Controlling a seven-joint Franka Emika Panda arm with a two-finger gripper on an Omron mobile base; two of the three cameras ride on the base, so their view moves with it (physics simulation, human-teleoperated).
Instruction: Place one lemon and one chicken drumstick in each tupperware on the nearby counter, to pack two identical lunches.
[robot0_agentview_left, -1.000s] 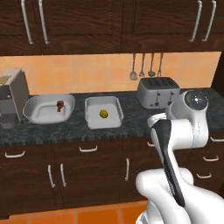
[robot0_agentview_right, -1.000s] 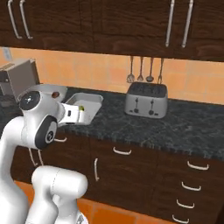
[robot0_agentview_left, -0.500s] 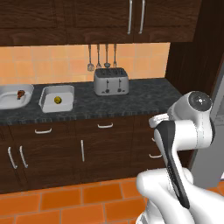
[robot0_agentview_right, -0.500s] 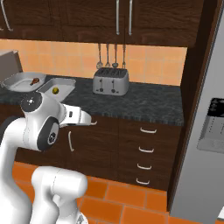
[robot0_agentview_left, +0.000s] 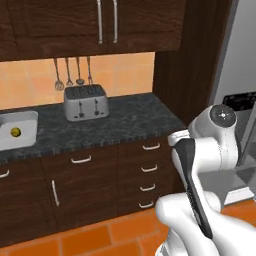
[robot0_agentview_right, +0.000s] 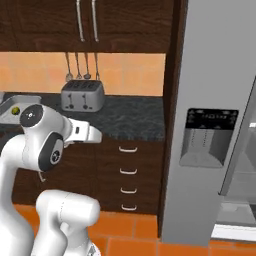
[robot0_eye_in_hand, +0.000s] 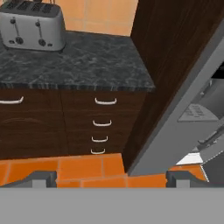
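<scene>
Lemon (robot0_agentview_left: 16, 132) in tupperware (robot0_agentview_left: 22, 120) on counter (robot0_agentview_left: 125, 120) – toaster (robot0_agentview_left: 86, 102) beside

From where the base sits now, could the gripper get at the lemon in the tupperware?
Probably not. The lemon lies in the tupperware at the counter's far left, past the toaster, while the gripper points toward the drawers and fridge.

A home kitchen, rendered. A dark speckled stone worktop (robot0_agentview_left: 125, 122) crosses the middle of the left base view over dark wood cabinets with curved silver handles. A silver toaster (robot0_agentview_left: 86, 102) stands at centre left, utensils (robot0_agentview_left: 73, 74) hang above it, a grey fridge (robot0_agentview_right: 215, 120) fills the right of the right base view, and orange floor tiles (robot0_eye_in_hand: 83, 168) run along the bottom.
</scene>
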